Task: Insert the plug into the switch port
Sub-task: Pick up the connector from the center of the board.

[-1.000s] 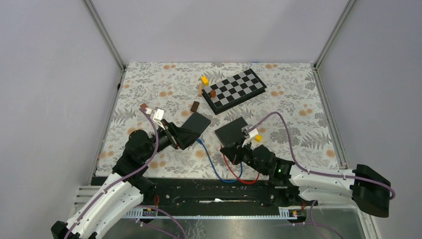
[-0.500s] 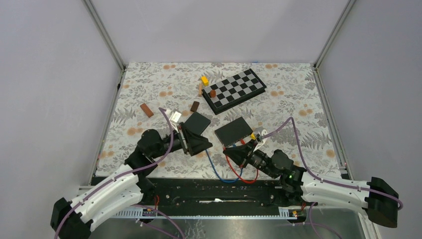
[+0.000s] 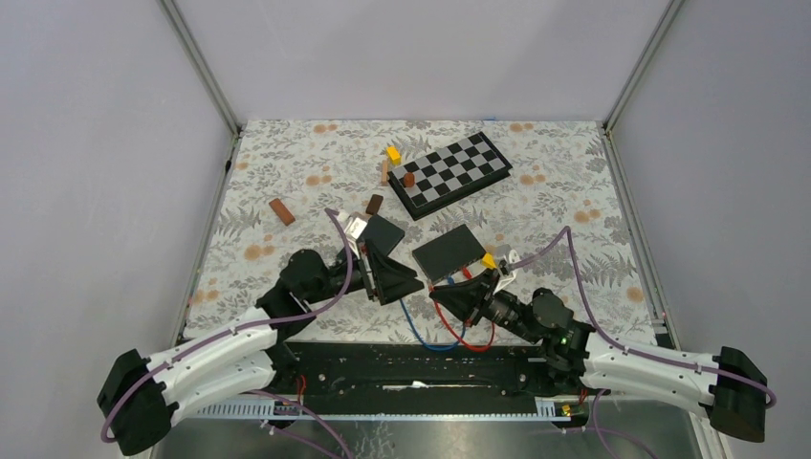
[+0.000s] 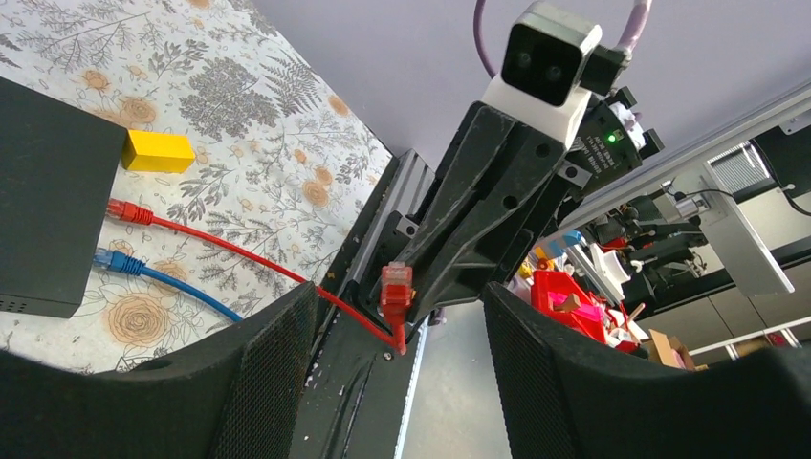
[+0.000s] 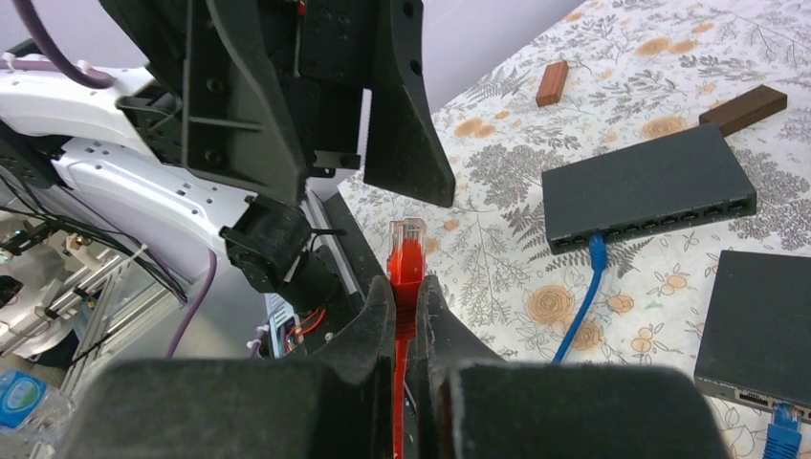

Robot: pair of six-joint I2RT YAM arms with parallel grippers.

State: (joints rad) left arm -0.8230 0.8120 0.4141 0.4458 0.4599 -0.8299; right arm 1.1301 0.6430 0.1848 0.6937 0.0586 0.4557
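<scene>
Since a second ago my left arm has swung in from the table's 9 o'clock side to the centre and my right has risen, so the claws now meet nose to nose. The right gripper (image 5: 406,287) is clamped on the red plug (image 5: 405,251), held clear of the mat near the 6 o'clock edge. The plug's long axis points at about 10 o'clock into the left gripper (image 3: 406,280), whose fingers stand apart and empty. The left-hand switch (image 5: 646,186) lies beyond at 11 o'clock, so I judge the left arm the one to carry it.
</scene>
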